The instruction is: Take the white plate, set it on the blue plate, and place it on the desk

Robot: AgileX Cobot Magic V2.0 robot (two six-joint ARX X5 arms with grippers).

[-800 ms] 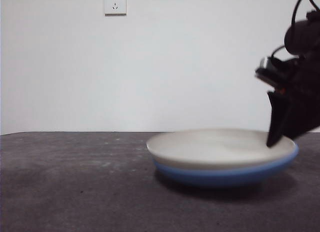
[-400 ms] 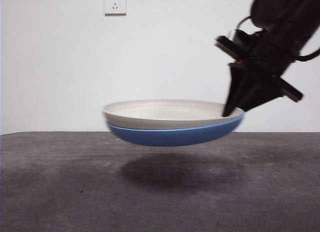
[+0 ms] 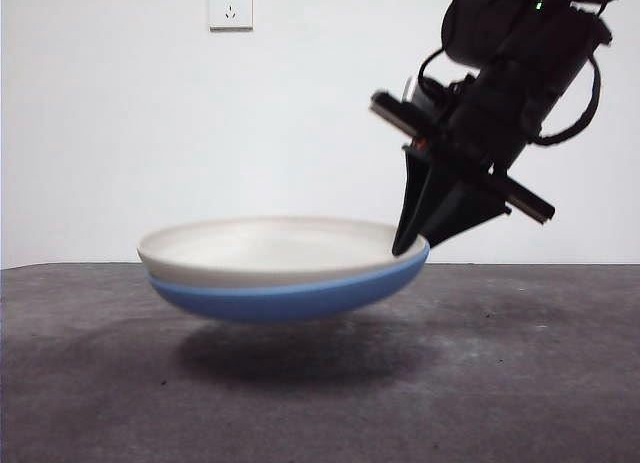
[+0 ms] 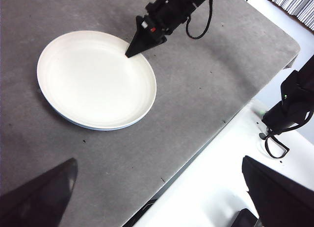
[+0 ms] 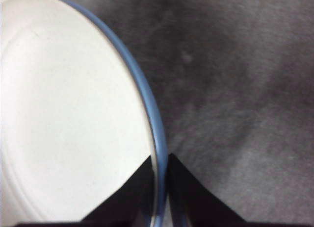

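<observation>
1. I see the right gripper (image 3: 408, 245) reaching in from 1 o'clock in the front view, its 2 black jaws clamped on the stacked rims at the plates' 3 o'clock edge.
2. In the right wrist view the right gripper (image 5: 159, 175) has 1 jaw over the white plate (image 5: 68, 119) and 1 jaw outside the blue plate (image 5: 158, 138); both rims sit pinched in the narrow slot between them.
3. The white plate (image 3: 270, 245) is nested inside the blue plate (image 3: 290, 295), with only a blue band showing beneath the cream rim.
4. The stack hangs clear of the desk (image 3: 100, 383); I can see a gap and a dark shadow (image 3: 290, 355) on the surface directly at 6 o'clock below it.
5. From the gripper the plates stretch toward 9 o'clock, and the stack tilts slightly, its far edge lower than the gripped edge.
6. From the left wrist view the white plate (image 4: 95, 80) sits at about 10 o'clock in the frame, the right arm's jaws meeting its rim at the plate's 2 o'clock.
7. The left gripper (image 4: 162, 197) is well apart from the plates, jaws spread wide and holding nothing.
8. A wall socket (image 3: 230, 6) sits at 11 o'clock in the front view.
</observation>
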